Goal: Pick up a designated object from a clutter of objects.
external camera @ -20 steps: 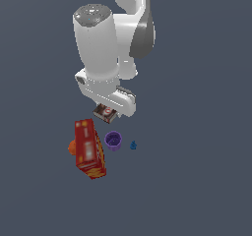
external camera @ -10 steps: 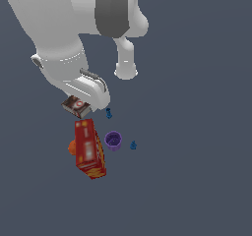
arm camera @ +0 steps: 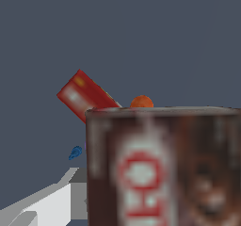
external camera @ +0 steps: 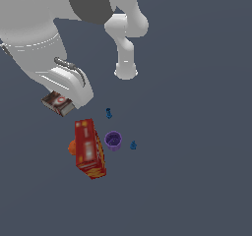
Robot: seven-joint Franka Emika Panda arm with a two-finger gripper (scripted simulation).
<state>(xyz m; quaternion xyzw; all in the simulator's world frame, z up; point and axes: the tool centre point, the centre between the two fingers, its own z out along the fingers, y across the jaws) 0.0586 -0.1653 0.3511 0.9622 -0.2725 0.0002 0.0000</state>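
Brown box (external camera: pixel 58 103) pinched in my gripper (external camera: pixel 63 103), lifted clear, on exterior view's left, above red carton (external camera: pixel 89 149). Cup (external camera: pixel 113 140), orange item (external camera: pixel 73 147), blue pieces (external camera: pixel 109 113) below. Keep squeeze steady, rise straight, no swinging.

In the wrist view the small flat dark-brown box with a red-and-white label (arm camera: pixel 162 168) fills the foreground, blurred and cut by the frame's edge (its lettering is unreadable). It hides most of the round orange item (arm camera: pixel 141 101). The exterior view hides the fingers behind the white hand.
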